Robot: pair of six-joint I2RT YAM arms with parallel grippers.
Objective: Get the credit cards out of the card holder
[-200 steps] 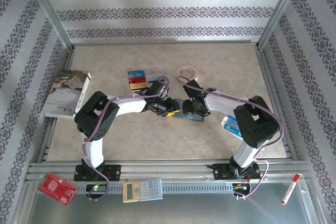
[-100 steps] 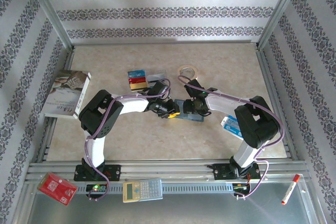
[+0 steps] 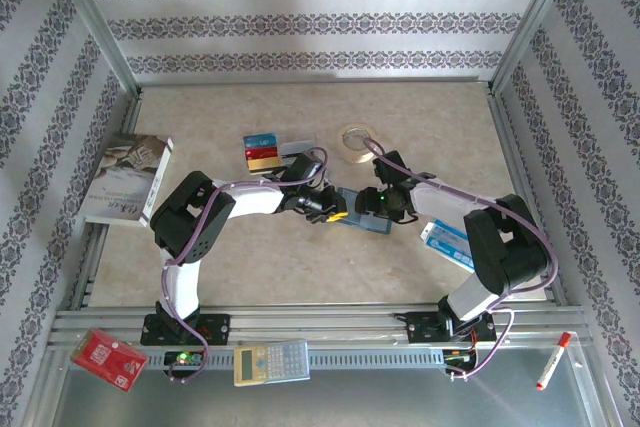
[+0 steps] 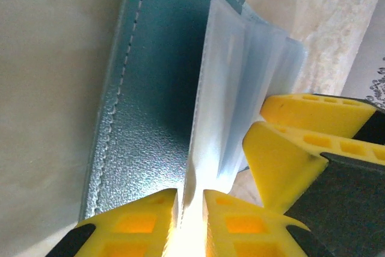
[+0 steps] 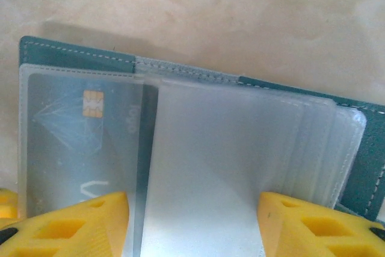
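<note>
The small, flat, teal-blue stitched folding card holder (image 3: pixel 362 221) lies open near the middle of the beige stone-look surface (image 3: pixel 300 267), between the two arms. The left claw (image 4: pixel 191 201) is pinched together on the edge of one of its clear plastic sleeves (image 4: pixel 237 88), lifting it off the teal panel. The right claw (image 5: pixel 192 224) stands with its yellow fingers (image 5: pixel 72 221) well apart over the fanned sleeves, where a silver-grey chip card (image 5: pixel 78 136) sits in the flat pocket. Both claws crowd the holder, so the top view hides much of it. Behind the left arm lie loose thin plastic credit cards (image 3: pixel 264 149), blue, red and gold, overlapping. A beige tape roll (image 3: pixel 355 137) sits behind the right arm, and a blue-and-white flat packet (image 3: pixel 447 243) lies beside its elbow. A white booklet (image 3: pixel 125 179) rests at the left edge. On the near rail sit a red patterned board (image 3: pixel 108 359), a calculator (image 3: pixel 270 362) and a red-and-white marker (image 3: pixel 553 359).
</note>
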